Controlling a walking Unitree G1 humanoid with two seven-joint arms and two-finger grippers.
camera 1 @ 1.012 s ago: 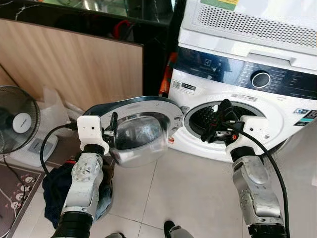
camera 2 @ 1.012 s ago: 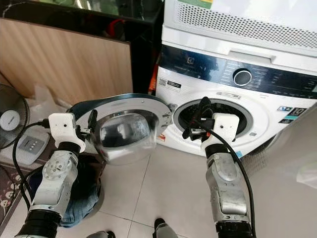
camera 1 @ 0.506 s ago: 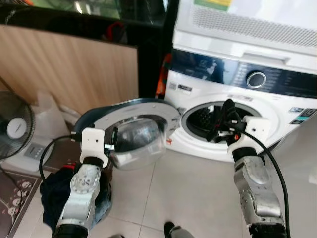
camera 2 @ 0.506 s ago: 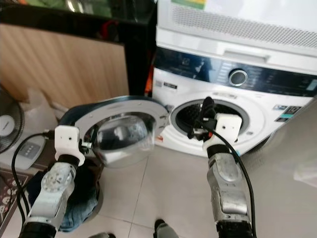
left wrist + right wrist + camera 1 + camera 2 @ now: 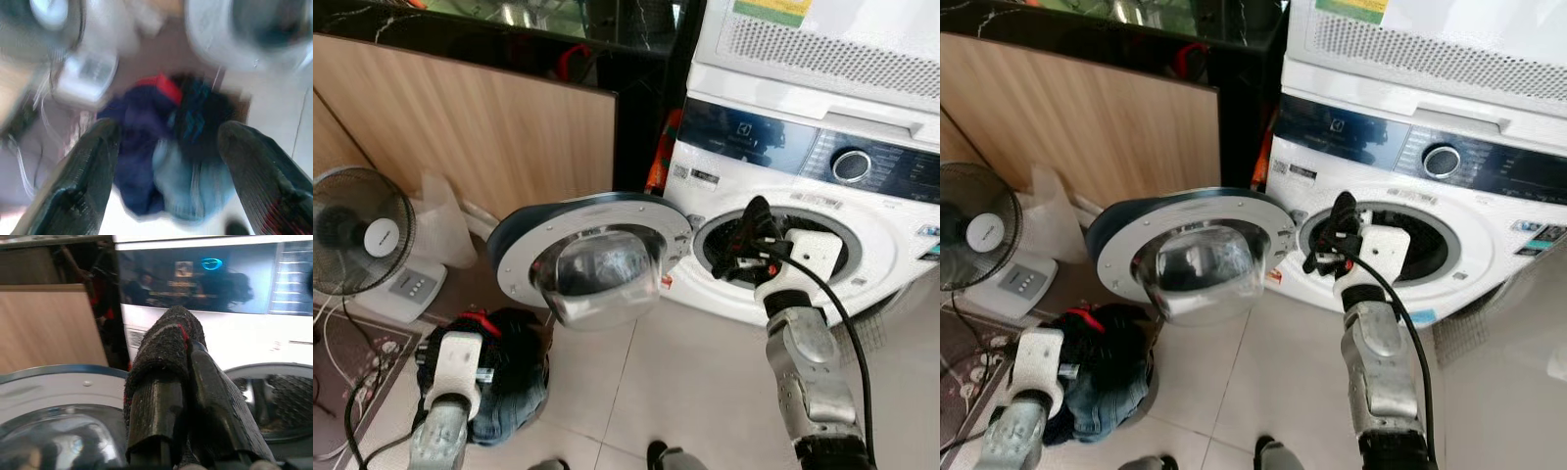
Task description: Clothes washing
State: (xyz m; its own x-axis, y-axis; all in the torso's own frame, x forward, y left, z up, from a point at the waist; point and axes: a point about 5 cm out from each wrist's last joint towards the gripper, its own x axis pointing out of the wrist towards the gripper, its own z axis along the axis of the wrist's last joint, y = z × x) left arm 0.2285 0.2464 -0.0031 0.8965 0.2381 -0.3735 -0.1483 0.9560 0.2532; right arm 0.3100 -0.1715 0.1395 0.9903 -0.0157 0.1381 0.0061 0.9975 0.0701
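On a pale tiled floor [image 5: 695, 382], a white washer [image 5: 862, 196] stands beside a wood panel [image 5: 470, 127], its round door [image 5: 592, 259] swung wide and its drum [image 5: 1430, 245] dark behind. Left of it, a fan [image 5: 357, 230] stands by a heap of clothes [image 5: 514, 367]. Over that heap hangs the left gripper [image 5: 166, 161], fingers spread apart. Before the drum's mouth, the right gripper [image 5: 181, 382] is clamped on a dark cloth [image 5: 164, 345].
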